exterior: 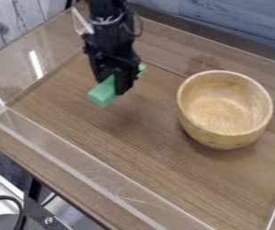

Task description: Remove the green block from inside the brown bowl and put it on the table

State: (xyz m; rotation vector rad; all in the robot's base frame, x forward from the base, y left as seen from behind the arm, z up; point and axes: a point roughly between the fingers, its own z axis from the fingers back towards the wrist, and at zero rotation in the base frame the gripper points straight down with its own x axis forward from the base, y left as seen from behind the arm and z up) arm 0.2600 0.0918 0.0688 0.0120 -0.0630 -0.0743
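My black gripper [111, 83] hangs over the left-middle of the table [140, 153], pointing straight down. Its fingers are shut on the green block [102, 92], a small bright green bar that pokes out below them, tilted, just above the wood. To the right stands the brown bowl [226, 109], round and light tan with a thick rim, nothing inside it. The gripper is well to the left of the bowl, apart from it.
Low clear acrylic walls [56, 153] run along the table's edges. A clear acrylic bracket [93, 24] stands at the far left corner. Open wood lies in front of and to the left of the gripper.
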